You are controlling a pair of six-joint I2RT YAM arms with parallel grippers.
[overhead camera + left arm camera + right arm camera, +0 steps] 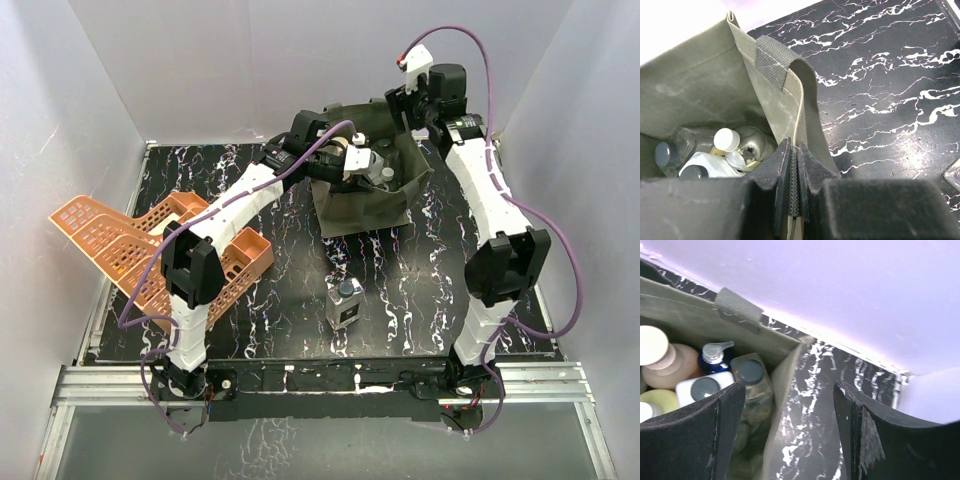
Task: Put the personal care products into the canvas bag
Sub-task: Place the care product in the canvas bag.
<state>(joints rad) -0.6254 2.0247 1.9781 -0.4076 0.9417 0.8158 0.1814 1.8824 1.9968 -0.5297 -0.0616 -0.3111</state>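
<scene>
The olive canvas bag [365,212] stands at the back middle of the table. My left gripper [360,165] is shut on its rim [799,131], right where a strap handle [790,65] meets the wall. Inside lie several personal care products: a tan bottle [671,366], a blue pump [715,358] bottle, a white bottle [704,388] and a clear bottle with a black cap [751,376]. My right gripper [790,390] hangs open above the bag's far right corner, its jaws on either side of the wall and holding nothing. A square clear bottle [345,303] stands alone on the table, nearer the arms.
Orange plastic lattice baskets [130,250] lie stacked and tilted at the left edge. White walls close in the black marbled table [420,270] at the back and sides, with the back wall [840,290] just beyond my right gripper.
</scene>
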